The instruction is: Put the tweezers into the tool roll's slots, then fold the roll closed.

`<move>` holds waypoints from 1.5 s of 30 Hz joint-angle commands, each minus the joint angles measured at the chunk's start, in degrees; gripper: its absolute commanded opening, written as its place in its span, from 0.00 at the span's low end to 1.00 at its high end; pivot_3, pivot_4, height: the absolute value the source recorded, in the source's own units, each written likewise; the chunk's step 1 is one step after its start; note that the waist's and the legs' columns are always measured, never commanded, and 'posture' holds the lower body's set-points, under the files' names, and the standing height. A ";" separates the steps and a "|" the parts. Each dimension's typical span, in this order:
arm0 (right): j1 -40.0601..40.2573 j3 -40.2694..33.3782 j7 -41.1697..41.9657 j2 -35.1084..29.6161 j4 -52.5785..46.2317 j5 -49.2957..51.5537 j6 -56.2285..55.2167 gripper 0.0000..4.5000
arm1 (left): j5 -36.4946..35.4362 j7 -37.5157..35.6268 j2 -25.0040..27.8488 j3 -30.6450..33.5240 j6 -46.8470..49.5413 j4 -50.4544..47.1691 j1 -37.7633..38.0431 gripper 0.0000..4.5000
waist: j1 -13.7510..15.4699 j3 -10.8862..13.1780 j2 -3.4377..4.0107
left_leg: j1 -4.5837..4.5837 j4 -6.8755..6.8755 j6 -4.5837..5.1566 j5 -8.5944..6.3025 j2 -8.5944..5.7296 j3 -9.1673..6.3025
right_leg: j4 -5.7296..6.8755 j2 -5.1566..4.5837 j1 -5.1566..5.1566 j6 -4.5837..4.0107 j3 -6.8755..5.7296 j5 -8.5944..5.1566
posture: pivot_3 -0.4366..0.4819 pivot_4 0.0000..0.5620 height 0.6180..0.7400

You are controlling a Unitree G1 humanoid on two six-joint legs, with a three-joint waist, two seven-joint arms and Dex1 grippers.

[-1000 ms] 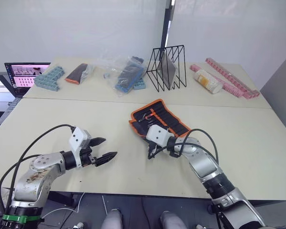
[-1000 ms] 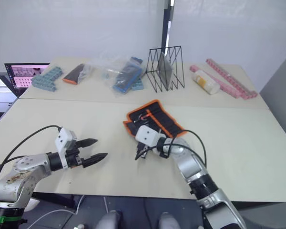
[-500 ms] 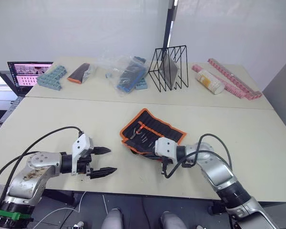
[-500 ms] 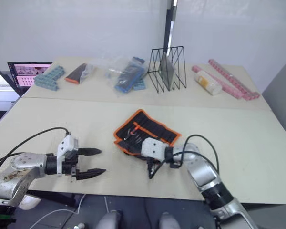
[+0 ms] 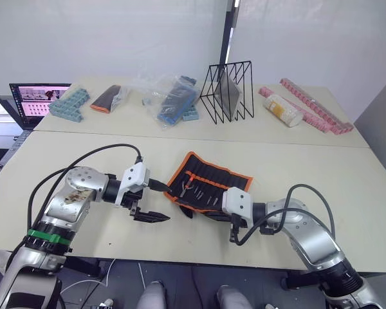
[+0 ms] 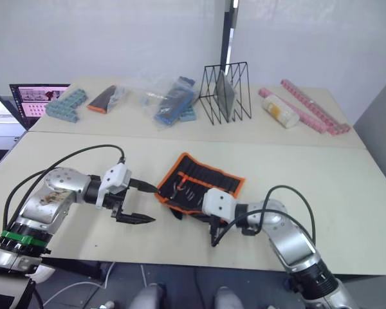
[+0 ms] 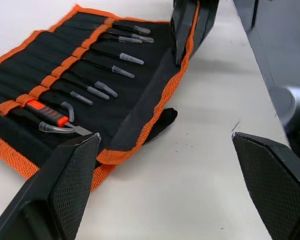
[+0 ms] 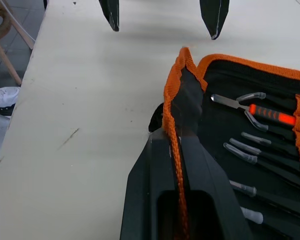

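Pinching the orange-trimmed near flap of the tool roll (image 8: 225,115), your right gripper (image 8: 176,145) had its jaws clamped on the fabric edge and held that flap raised off the surface (image 5: 83,161). Your left gripper (image 5: 157,201) hovered just beside the roll's other end with its jaws spread wide and nothing between them, one finger reaching toward the roll's corner, the other lower over the bare surface. Between the two grippers the roll lay open and flat at the near middle of the surface, its long axis running from your left gripper toward your right one. The tweezers (image 7: 107,75) sat tucked in the slots in a row, lying across that axis, alongside an orange-handled tool (image 7: 46,112). Judged from this, the fold should swing the lifted flap away from you over the tools, and your right arm already owned that edge; your left was nearer the free end for rolling.
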 commanded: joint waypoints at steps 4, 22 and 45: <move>1.13 -1.32 -2.30 -0.56 -2.97 0.19 0.26 0.01 | 3.27 -1.17 -5.83 -1.86 -5.38 9.45 -6.62 1.00 | 0.35 0.00 0.00 | -0.20 0.24 0.06 -0.04 0.00 -0.05 | 0.01 0.02 -0.03 0.01 -0.02 0.00 | 0.48 0.27 0.96; 2.70 -6.18 -3.70 -2.45 -0.07 2.23 1.24 0.00 | 8.34 -1.31 -11.54 -2.93 -18.88 21.82 -11.43 0.00 | 1.22 0.00 -0.01 | -0.28 0.41 0.15 -0.09 -0.03 -0.05 | 0.05 0.01 -0.03 0.01 -0.02 0.00 | 0.48 0.27 0.96; 4.85 -11.24 0.34 -6.18 0.86 10.00 4.80 0.55 | 9.12 -3.53 -10.12 -2.91 -19.03 22.14 -11.27 0.00 | 1.06 0.00 0.00 | -0.25 0.44 0.16 -0.09 -0.03 -0.07 | 0.12 0.02 -0.01 0.01 -0.03 0.00 | 0.48 0.27 0.96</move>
